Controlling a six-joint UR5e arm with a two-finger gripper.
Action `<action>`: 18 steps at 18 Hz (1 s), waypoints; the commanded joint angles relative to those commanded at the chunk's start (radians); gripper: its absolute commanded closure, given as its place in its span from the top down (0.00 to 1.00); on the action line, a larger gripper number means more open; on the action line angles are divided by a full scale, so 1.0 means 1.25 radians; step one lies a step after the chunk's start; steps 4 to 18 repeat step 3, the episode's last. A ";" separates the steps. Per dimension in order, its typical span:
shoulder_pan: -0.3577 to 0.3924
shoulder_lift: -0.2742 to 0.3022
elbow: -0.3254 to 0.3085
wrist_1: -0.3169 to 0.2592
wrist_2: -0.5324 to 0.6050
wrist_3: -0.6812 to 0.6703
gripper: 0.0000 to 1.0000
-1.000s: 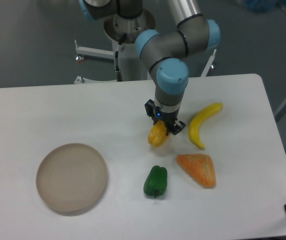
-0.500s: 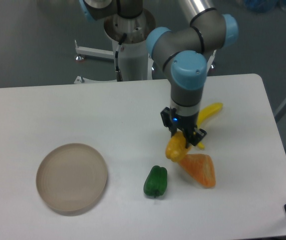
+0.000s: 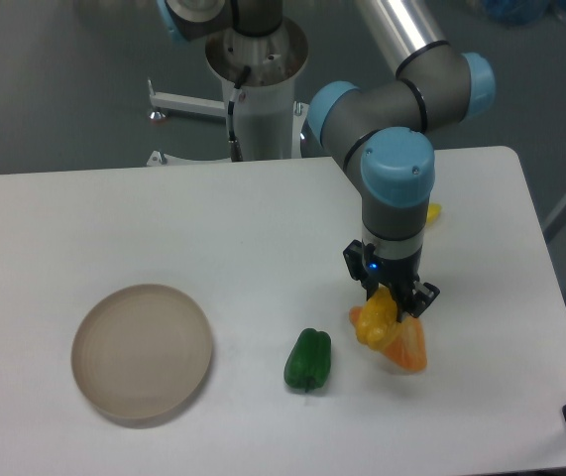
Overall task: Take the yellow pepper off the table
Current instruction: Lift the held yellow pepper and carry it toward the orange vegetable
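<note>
The yellow pepper (image 3: 374, 322) is small, lumpy and yellow-orange. It hangs in my gripper (image 3: 390, 305), which is shut on it and holds it above the white table (image 3: 164, 218). It is over the orange wedge-shaped piece (image 3: 408, 344) and to the right of the green pepper (image 3: 308, 360). The arm's wrist stands upright over it.
A round beige plate (image 3: 142, 352) lies at the front left. The yellow banana (image 3: 431, 211) is mostly hidden behind the arm. The arm's base (image 3: 257, 79) stands behind the table's far edge.
The gripper has carried the yellow pepper to the right and toward the front, from beside the banana to over the orange wedge. The arm now hides most of the banana.
</note>
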 joint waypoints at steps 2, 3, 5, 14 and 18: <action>0.004 0.000 0.000 0.000 0.000 0.000 0.31; 0.004 0.000 0.000 0.000 0.000 0.000 0.31; 0.004 0.000 0.000 0.000 0.000 0.000 0.31; 0.004 0.000 0.000 0.000 0.000 0.000 0.31; 0.004 0.000 0.000 0.000 0.000 0.000 0.31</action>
